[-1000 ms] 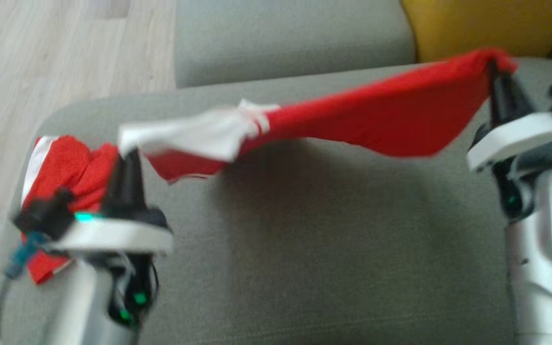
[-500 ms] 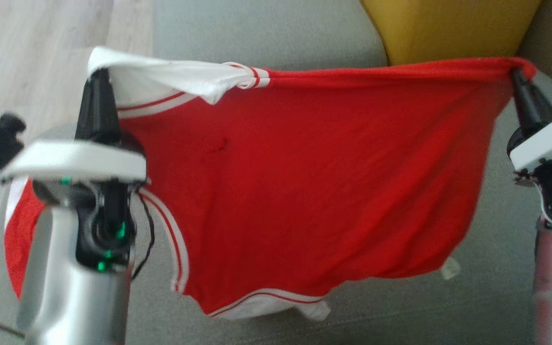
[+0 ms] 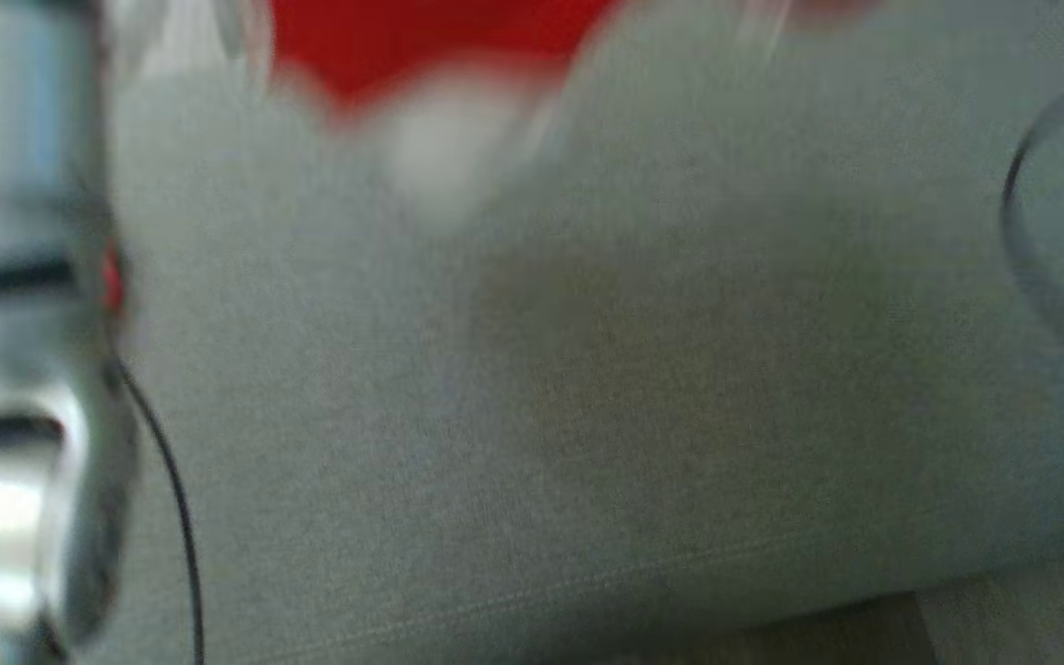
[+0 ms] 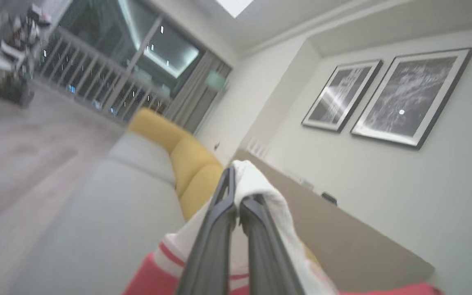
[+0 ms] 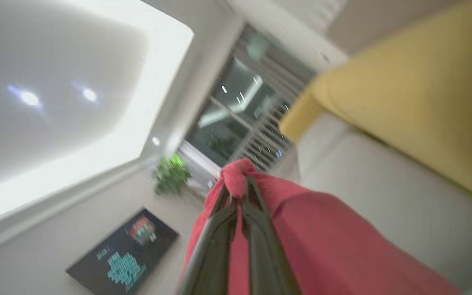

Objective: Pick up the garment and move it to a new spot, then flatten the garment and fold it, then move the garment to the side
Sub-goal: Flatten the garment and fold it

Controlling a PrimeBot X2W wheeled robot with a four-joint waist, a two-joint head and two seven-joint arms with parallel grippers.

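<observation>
Pinched together on a white fold of the garment (image 4: 260,190): the left jaws, dark fingers (image 4: 211,254) pressed tip to tip, cloth bunched over and past the tips. Likewise closed, on a red corner of the same garment (image 5: 322,241): the right jaws, fingers (image 5: 213,250) nearly touching, a small knot of red poking out above them. Gripped at two ends and held up off the sofa.

Red body, soft and matte. White sleeve or trim at the left end, with a thin red stripe across a white band just below the left fingers. From the right end, red draping down and away in one broad, smooth sheet.

In the head view, heavily smeared: the garment (image 3: 421,37) as a red patch at the top edge, a pale white blur beneath it, over the grey sofa seat (image 3: 587,388). Silver left forearm (image 3: 6,323) along the left edge, thin black cable (image 3: 172,499) curving down beside it.

Beyond the left fingers, yellow cushions (image 4: 187,157) at the sofa's back and two framed pictures (image 4: 412,98) on the wall. Beyond the right fingers, a green plant (image 5: 172,174). Full outline of the garment impossible to tell.
</observation>
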